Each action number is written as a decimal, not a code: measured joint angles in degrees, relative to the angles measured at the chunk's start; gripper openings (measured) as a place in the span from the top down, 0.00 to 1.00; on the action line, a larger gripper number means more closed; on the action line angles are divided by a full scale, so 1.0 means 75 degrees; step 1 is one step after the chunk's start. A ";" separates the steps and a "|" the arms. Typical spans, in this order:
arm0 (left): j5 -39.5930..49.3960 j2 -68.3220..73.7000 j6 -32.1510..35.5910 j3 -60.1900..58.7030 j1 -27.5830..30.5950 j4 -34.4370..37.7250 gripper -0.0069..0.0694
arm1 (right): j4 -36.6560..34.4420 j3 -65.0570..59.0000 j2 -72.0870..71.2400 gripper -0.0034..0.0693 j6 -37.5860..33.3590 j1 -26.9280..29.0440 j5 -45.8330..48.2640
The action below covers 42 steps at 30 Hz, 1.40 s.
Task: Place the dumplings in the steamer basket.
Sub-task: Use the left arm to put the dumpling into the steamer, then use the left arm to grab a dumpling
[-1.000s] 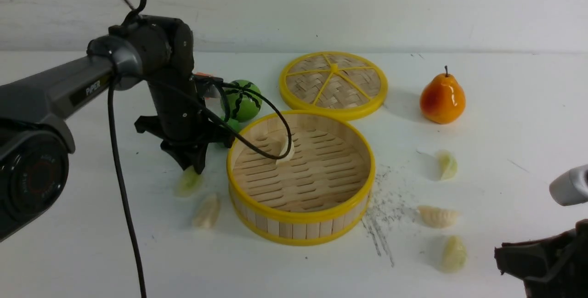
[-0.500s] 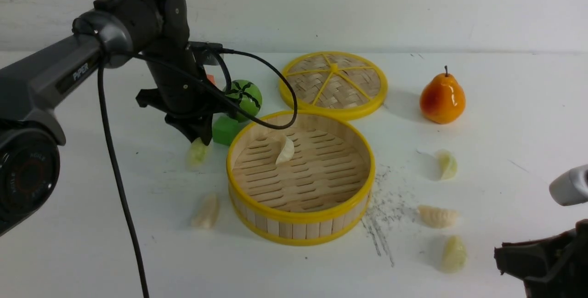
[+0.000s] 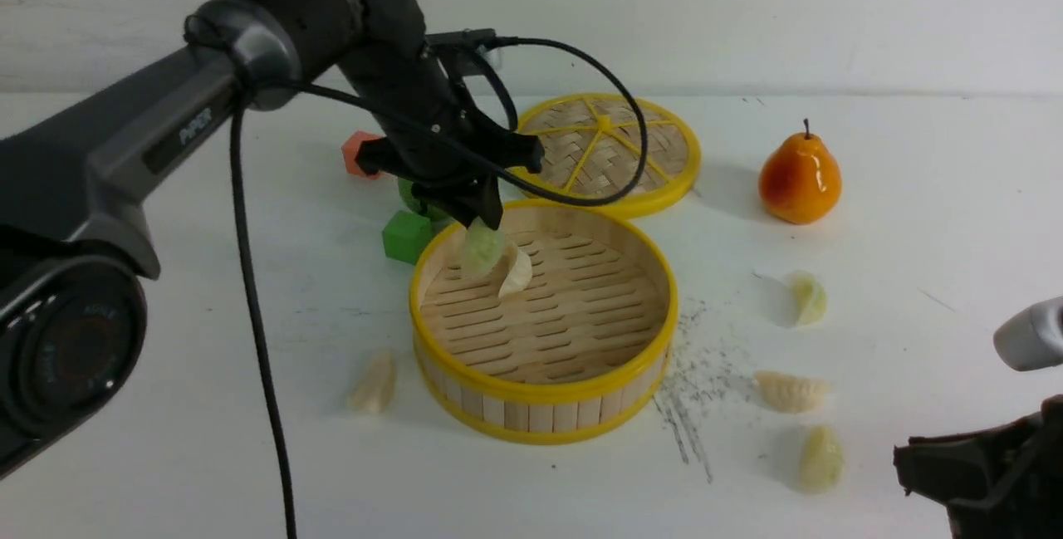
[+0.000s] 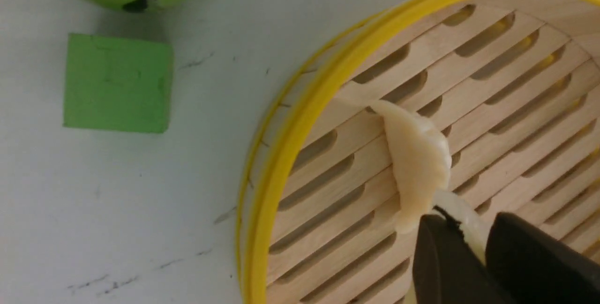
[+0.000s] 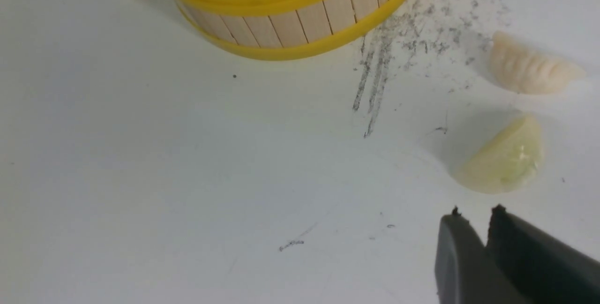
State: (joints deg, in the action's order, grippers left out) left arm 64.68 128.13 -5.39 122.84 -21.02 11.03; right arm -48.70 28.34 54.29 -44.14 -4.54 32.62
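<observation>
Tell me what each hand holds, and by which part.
Left hand: green dumpling, pinched at its top edge, over the basket. Right hand: nothing.

Bright, diffuse light floods the white counter; the pear throws a soft shadow leftward and shows small glare.

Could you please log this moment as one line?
left gripper: holds green dumpling over basket | inside: cream dumpling | table: four dumplings

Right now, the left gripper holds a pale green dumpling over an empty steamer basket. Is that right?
No: the steamer basket holds one cream dumpling, seen in the front view. The left gripper does hold a pale green dumpling over it.
</observation>
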 joint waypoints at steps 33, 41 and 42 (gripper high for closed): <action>0.0847 -0.0996 -0.0714 0.1640 -0.0192 -0.2547 0.46 | 0.0011 0.0000 0.0028 0.80 0.0000 0.0000 -0.0043; 0.0848 -0.2055 -0.0751 -0.0834 0.0307 -0.2182 0.46 | 0.0011 0.0000 0.0165 0.80 0.0000 0.0000 0.0057; 0.0848 -0.2166 -0.0751 -0.1435 0.0364 -0.2106 0.46 | 0.0011 0.0000 0.0165 0.80 0.0000 0.0000 0.0096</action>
State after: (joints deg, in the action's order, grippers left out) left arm 71.04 111.89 -11.02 112.08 -18.29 -4.77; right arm -48.61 28.34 55.52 -44.14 -4.54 33.34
